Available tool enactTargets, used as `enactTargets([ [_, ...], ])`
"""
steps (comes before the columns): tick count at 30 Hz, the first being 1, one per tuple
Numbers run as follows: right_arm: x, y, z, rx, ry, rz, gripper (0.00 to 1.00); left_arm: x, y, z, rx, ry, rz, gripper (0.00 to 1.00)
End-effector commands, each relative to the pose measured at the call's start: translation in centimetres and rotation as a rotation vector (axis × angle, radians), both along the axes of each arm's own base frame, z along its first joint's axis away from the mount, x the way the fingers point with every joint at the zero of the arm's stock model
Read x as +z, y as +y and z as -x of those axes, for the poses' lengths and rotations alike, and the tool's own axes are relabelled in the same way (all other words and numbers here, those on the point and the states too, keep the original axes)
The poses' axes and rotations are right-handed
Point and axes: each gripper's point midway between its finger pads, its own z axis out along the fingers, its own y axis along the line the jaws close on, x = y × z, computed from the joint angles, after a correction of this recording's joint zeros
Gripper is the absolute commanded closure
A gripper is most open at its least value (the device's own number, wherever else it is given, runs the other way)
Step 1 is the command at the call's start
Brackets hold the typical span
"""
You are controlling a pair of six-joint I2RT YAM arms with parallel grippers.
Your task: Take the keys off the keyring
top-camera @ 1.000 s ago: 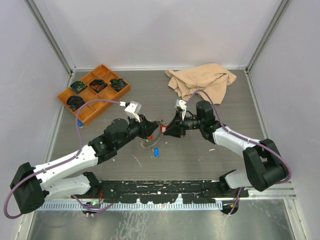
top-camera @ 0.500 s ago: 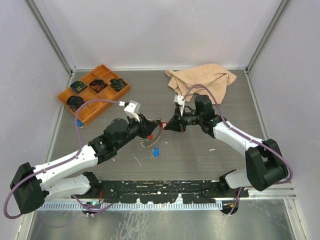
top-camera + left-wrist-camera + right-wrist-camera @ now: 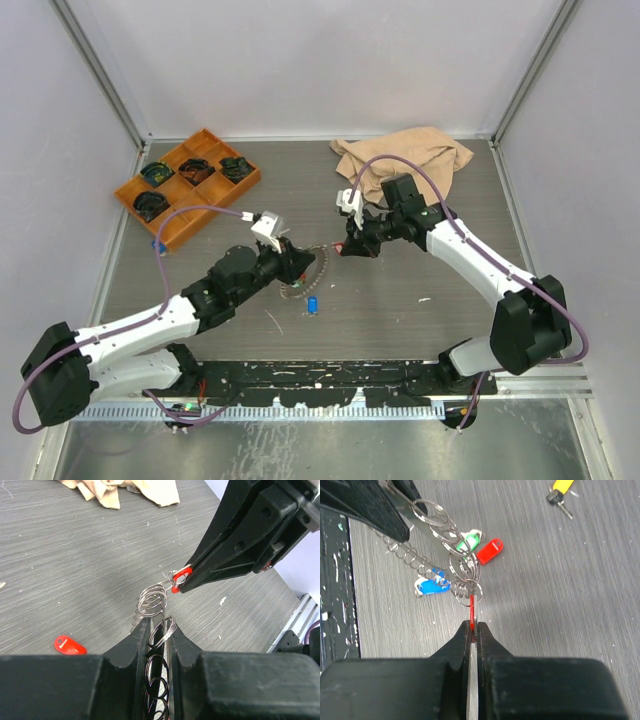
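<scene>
**Step in hand: freeing the red-tagged key.**

1. Holding side. The left fingers [image 3: 294, 262] are closed on the keyring [image 3: 425, 530] and clamp its rim edge-on, above the table [image 3: 420, 320] near its middle. This grip fixes the keyring in the air. A pull from the other arm then meets resistance instead of dragging the whole bunch along.

2. Pulling side. The right fingers [image 3: 350, 247] are closed on the red tag [image 3: 471, 611], with its thin edge pinched between them. The tag hangs from the small rings [image 3: 151, 599] at the outer end of the keyring. The two arms face each other across this joint, so any pull runs in line, directly away from the holding side.

3. Other keys.
   - The yellow key [image 3: 562, 487] lies on the table, well apart from the keyring.
   - A second red tag [image 3: 70, 645] lies on the table near the keyring. Both appear to be off it already.
   - The green tag [image 3: 467, 542] and blue tag [image 3: 432, 585] lie on the table, below the raised keyring. They appear to be off it too.

4. Caution. The small rings are coiled wire, so a straight pull may only stretch the joint. The tag probably has to be worked around the coil. Because the grip is narrow, the tag may slip under load.
</scene>
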Motion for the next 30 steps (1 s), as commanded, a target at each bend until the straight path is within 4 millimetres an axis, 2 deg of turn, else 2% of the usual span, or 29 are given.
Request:
enactTargets([
  [1,1.1,-1.3,0.6,0.030,-0.085,0.084,0.99,3.6,-0.9,-0.4,-0.022,-0.108,0.118,1.00],
  [4,1.6,-1.4,1.2,0.051,-0.118,0.100,0.99,3.7,-1.4,-0.2,-0.045,-0.107,0.146,0.99],
  [6,2.2,-1.3,1.7,0.073,-0.129,0.100,0.99,3.5,-1.8,0.1,-0.066,-0.098,0.164,0.91],
  [9,3.0,-1.2,2.4,0.100,-0.143,0.100,0.99,3.5,-2.3,0.5,-0.101,-0.096,0.180,0.86],
  [14,4.6,-1.3,3.3,0.121,-0.141,0.099,0.99,3.5,-3.0,1.2,-0.153,-0.090,0.208,0.82],
  [18,6.1,-1.4,3.8,0.129,-0.142,0.091,0.99,3.4,-3.5,1.9,-0.199,-0.079,0.214,0.75],
  [26,7.1,-2.6,4.4,0.120,-0.144,0.145,0.99,3.4,-3.6,3.4,-0.268,-0.062,0.199,0.59],
  [30,7.1,-3.5,4.8,0.118,-0.156,0.181,0.99,3.6,-3.0,4.3,-0.293,-0.085,0.177,0.56],
])
